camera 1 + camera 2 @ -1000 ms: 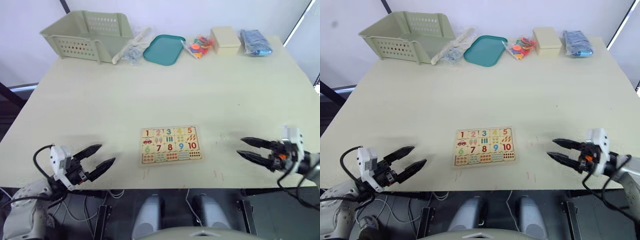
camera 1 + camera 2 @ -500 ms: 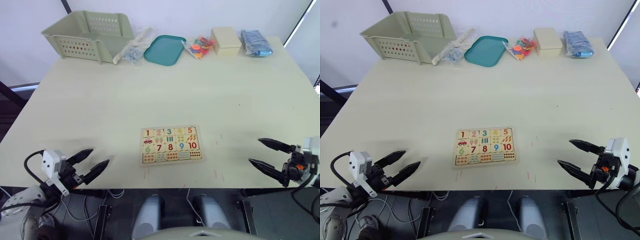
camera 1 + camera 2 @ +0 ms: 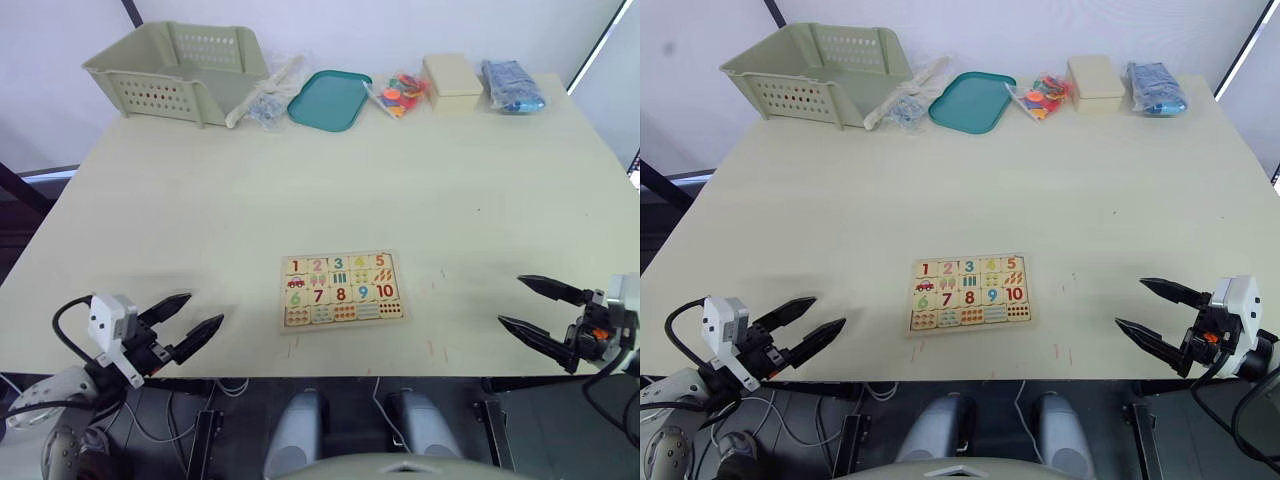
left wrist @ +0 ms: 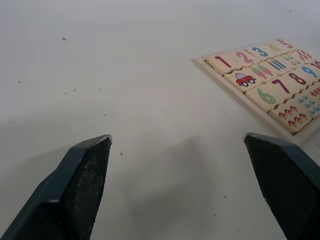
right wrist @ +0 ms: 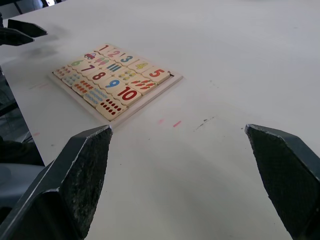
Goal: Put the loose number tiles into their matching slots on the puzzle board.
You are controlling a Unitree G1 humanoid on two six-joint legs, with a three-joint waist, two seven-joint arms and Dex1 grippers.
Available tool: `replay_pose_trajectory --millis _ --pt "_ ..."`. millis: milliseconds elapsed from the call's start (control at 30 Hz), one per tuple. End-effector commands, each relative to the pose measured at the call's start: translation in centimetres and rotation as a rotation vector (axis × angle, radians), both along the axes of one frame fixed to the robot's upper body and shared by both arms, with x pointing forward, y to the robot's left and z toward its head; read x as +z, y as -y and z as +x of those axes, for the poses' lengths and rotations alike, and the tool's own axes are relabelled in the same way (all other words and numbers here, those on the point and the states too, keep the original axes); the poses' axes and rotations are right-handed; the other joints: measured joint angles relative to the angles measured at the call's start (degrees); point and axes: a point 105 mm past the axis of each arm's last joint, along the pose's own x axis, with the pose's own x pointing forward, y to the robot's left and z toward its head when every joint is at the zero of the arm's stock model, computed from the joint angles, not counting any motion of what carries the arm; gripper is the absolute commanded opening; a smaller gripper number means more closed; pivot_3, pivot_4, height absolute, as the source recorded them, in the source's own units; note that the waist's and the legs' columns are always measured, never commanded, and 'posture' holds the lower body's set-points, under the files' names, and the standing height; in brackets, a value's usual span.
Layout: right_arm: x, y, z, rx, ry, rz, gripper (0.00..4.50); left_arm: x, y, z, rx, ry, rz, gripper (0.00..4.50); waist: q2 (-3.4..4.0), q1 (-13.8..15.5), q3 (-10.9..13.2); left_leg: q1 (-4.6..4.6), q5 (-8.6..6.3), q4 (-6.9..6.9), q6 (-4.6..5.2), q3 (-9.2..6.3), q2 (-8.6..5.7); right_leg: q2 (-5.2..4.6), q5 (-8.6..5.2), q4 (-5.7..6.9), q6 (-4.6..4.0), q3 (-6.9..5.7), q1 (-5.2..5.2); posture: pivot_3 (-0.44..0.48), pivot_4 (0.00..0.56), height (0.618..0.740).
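Task looks done or all but done: the puzzle board [image 3: 341, 290] lies flat near the front-centre of the surface [image 3: 330, 180], and every slot seen is filled. Top row reads 1, 2, 3, 4, 5; the number tiles [image 5: 128, 60] sit flush in their slots w/ no gap showing, tho the 4 is pale and hard to read. Row below that has small counting pics (a red car under the 1), then 6, 7, 8, 9, 10, then a row of dots & little pics. No loose tile seen anywhere on the surface.

Left claw [image 3: 186, 325] hovers at the front-left edge, well apart from the board, fingers spread wide, holding nothing. Right claw [image 3: 533, 305] hovers at the front-right edge, also well apart from the board, wide open and empty.

Judgement: the step in hand is the wrap-up, arms parked clear of the work. Next move calls for little: at most a check that each tile is seated level, and a light press on any that sits proud.

Far edge of the surface, for ref: a pale green basket [image 3: 180, 68], a clear bag [image 3: 268, 95], a teal tray [image 3: 328, 99], a heap of bright plastic pieces [image 3: 398, 92], a cream box [image 3: 452, 80] and a blue packet [image 3: 510, 84]. No brand or label legible on any; the only readable writing is the board's numerals.
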Motion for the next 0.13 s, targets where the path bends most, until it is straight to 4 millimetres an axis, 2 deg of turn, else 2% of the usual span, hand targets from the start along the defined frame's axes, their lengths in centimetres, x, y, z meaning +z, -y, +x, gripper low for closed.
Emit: replay_pose_trajectory --millis 33,133 --pt "0.82 -0.16 -0.11 0.014 0.030 -0.005 4.45 1.18 0.23 -0.01 -0.004 0.040 0.005 4.50 0.00 0.0 0.0 0.00 0.00 0.00 0.00 0.00 0.00 0.00 0.00 0.00 0.00 0.00 0.00 0.000 0.150 0.740" --pt "0.83 -0.16 -0.12 0.016 0.029 -0.005 4.45 1.21 0.32 0.00 -0.004 0.038 0.004 4.50 0.00 0.0 0.0 0.00 0.00 0.00 0.00 0.00 0.00 0.00 0.00 0.00 0.00 0.00 0.01 0.000 0.150 0.740"
